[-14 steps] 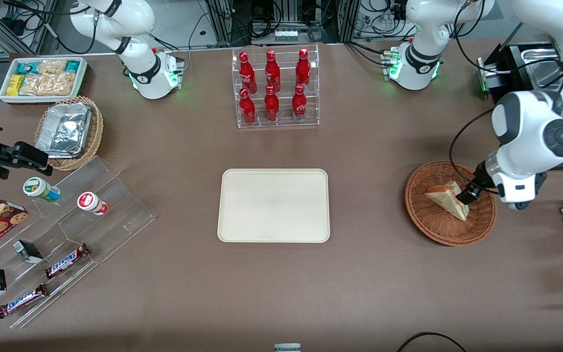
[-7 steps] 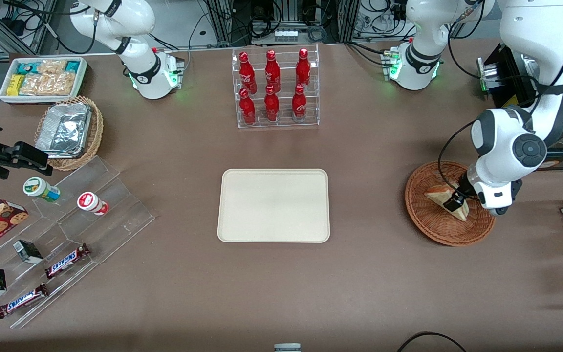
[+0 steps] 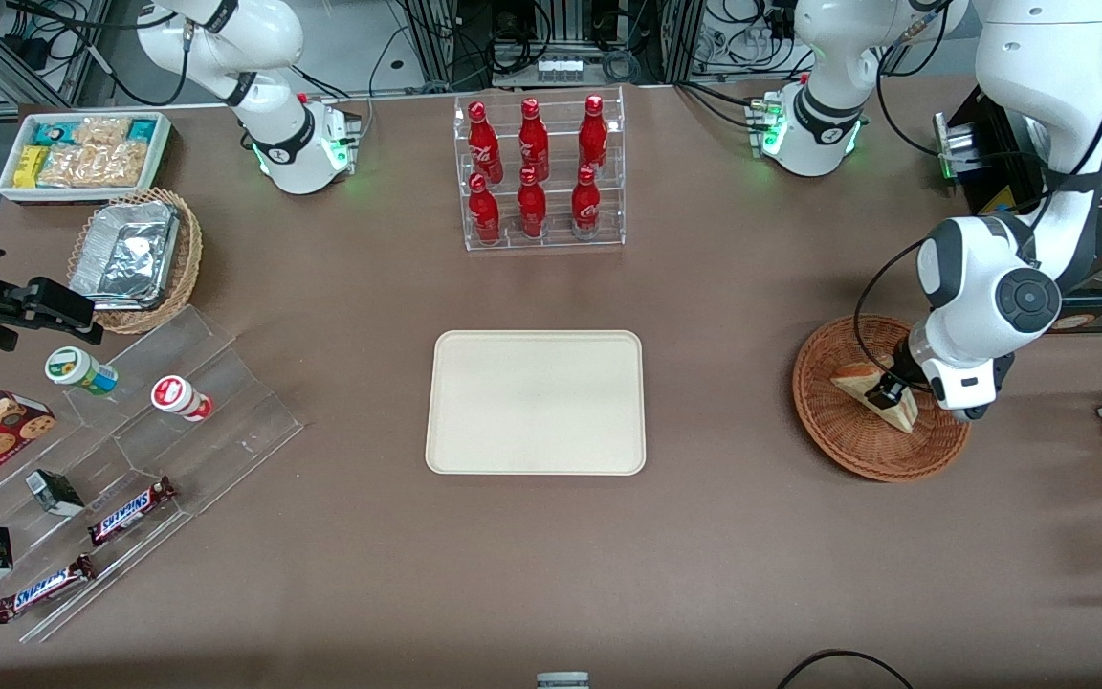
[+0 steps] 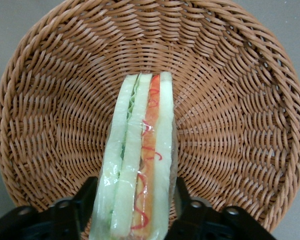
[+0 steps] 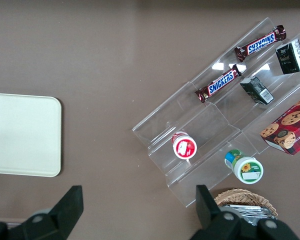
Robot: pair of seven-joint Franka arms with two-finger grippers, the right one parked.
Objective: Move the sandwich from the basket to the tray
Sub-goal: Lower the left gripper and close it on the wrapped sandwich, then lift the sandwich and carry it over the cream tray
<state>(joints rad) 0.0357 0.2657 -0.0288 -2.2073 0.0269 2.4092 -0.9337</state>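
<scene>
front view: the basket [image 3: 881, 398] sits on the worktop [image 3: 704, 555] toward the working arm's end, well apart from the tray [image 3: 536, 402], which lies flat nearer the front camera than the rack of red bottles [image 3: 539, 170]. the sandwich [image 3: 876, 391] lies in the basket, and the pincer [image 3: 886, 390] is down on it inside the basket's rim.

left wrist view: the sandwich [image 4: 139, 165] stands on edge in the basket [image 4: 230, 100], its cut edge with green and red-orange layers facing the camera. the pincer [image 4: 136, 205] has one dark finger at each bread face, touching or just beside the wrapper, so it is pinching the sandwich.

right wrist view: a corner of the tray [image 5: 22, 134] shows bare on the worktop [image 5: 115, 60], apart from a clear stepped stand [image 5: 215, 125] carrying snack bars.
</scene>
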